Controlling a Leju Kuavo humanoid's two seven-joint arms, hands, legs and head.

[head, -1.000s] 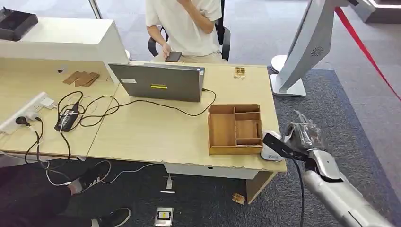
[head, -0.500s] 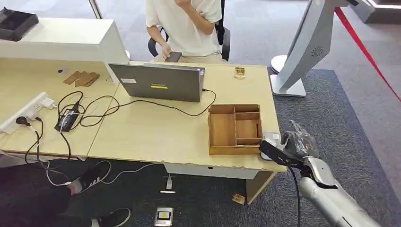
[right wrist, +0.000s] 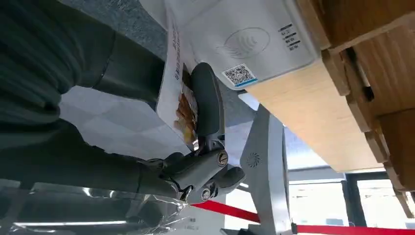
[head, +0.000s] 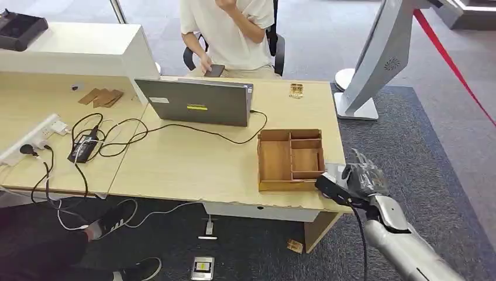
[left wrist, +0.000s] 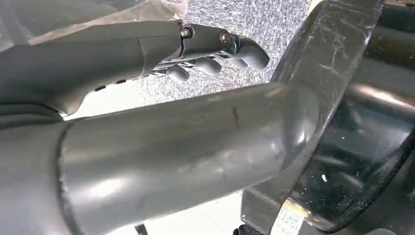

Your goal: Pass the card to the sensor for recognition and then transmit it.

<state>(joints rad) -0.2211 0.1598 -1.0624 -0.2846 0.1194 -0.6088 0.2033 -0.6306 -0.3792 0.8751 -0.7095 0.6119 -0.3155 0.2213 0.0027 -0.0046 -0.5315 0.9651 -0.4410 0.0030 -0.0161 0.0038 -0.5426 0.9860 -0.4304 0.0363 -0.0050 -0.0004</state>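
In the right wrist view my right hand [right wrist: 195, 147] pinches a white card [right wrist: 177, 95] with a printed picture between thumb and fingers. The card stands on edge just beside the white sensor [right wrist: 244, 41], which carries a contactless mark and a QR sticker. From the head view, the right hand [head: 361, 177] hovers at the table's front right corner, over the sensor [head: 334, 170], hiding most of it. My left hand [left wrist: 147, 54] hangs beside the body with its fingers loosely extended and nothing in them.
A wooden compartment box [head: 290, 159] sits just left of the sensor. A laptop [head: 199, 102], cables [head: 105, 137] and a power strip [head: 32, 137] lie on the table [head: 187, 164]. A person [head: 228, 32] sits behind it. A white kiosk stand [head: 374, 58] rises at right.
My right hand has moved left and slightly toward the table with the card, from beside the corner to over the sensor. Everything else is as it was.
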